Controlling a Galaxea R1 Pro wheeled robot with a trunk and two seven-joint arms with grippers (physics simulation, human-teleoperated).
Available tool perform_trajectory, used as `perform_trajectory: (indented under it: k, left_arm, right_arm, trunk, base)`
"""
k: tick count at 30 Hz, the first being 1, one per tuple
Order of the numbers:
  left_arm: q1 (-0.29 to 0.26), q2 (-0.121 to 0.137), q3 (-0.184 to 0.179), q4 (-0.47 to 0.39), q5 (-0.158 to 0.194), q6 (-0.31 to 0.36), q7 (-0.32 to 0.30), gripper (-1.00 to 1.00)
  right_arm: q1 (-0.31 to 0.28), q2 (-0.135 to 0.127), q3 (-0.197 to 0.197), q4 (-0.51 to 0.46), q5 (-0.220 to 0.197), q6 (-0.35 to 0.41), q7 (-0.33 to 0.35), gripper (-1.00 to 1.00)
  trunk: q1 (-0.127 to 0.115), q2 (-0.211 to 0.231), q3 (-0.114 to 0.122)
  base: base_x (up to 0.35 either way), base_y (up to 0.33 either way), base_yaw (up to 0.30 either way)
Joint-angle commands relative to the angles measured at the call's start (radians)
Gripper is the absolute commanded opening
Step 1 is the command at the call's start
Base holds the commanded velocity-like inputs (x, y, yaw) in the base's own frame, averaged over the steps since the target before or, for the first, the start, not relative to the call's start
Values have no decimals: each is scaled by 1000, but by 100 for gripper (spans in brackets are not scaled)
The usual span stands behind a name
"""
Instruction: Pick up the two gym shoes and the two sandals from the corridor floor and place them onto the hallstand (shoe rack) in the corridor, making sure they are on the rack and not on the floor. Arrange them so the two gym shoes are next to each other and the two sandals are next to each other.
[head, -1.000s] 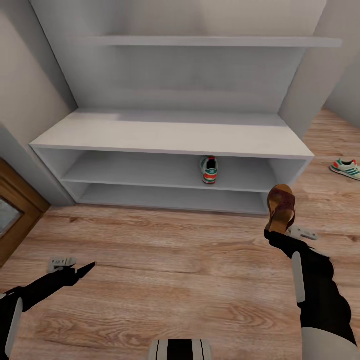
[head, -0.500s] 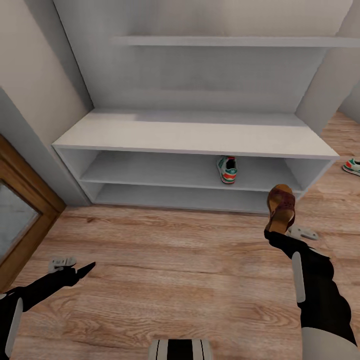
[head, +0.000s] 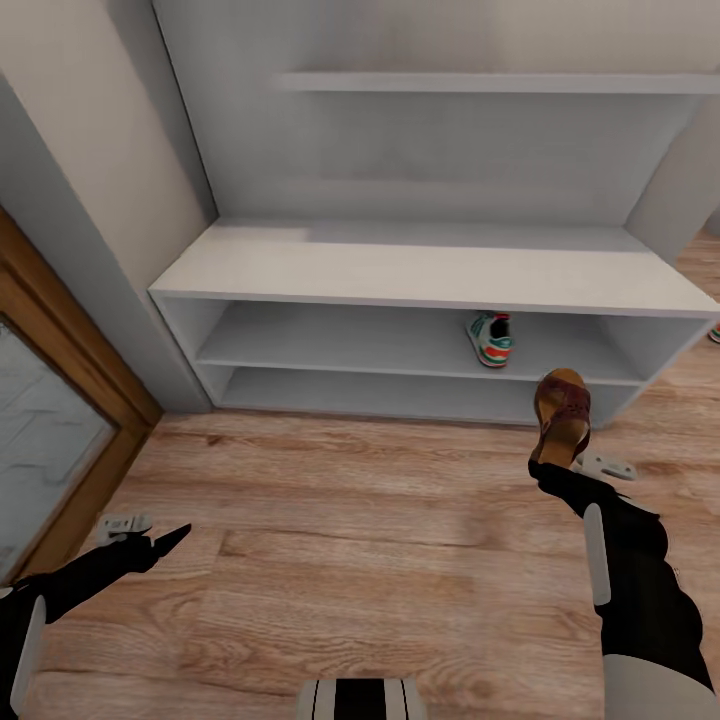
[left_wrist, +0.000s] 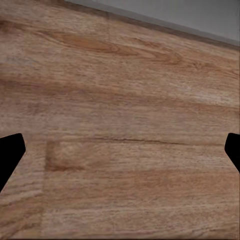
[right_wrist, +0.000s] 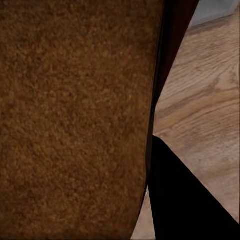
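My right fingers (head: 556, 462) clamp the dark brown leather sandal (head: 562, 414) upright, long axis toward the pale grey hallstand's (head: 420, 272) right-hand shelf edge just ahead (left fingers (head: 150, 535) spread, empty).

Gym shoes: one (head: 490, 339) is showing in full, sitting on the hallstand's middle shelf; a sliver at the far right edge may be a second, too little to tell.
Sandals: one (head: 562, 413) is showing, brown, being held up by the right pincer (head: 553, 462).
Hallstands: one (head: 420, 270), pale grey.
Hallstand levels: one wide surface, two low shelves beneath, one upper shelf showing.
Pincers: two, the left pincer (head: 150, 535) hanging over the corridor floor (head: 360, 530).
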Motion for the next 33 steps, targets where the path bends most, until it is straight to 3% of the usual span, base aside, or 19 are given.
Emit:
perform_trajectory:
  k: [1, 12, 20, 33]
  left_arm:
    - [0, 0, 0, 0, 0, 0, 0, 100]
    - [0, 1, 1, 0, -1, 0, 0, 100]
    - [0, 2, 2, -1, 0, 0, 0, 100]
    - [0, 2, 2, -2, 0, 0, 2, 100]
  right_arm:
    - [0, 0, 0, 0, -4, 0, -2, -100]
    - [0, 0, 0, 0, -4, 0, -2, -100]
    - [0, 0, 0, 0, -4, 0, -2, -100]
    - [0, 0, 1, 0, -4, 0, -2, -100]
  trunk:
    - [0, 0, 0]
    - [0, 0, 0]
    - [0, 0, 0]
    - [0, 0, 0]
  base:
    - [0, 318, 0]
    - [0, 84, -6]
    - [0, 27, -189]
    - [0, 220, -18]
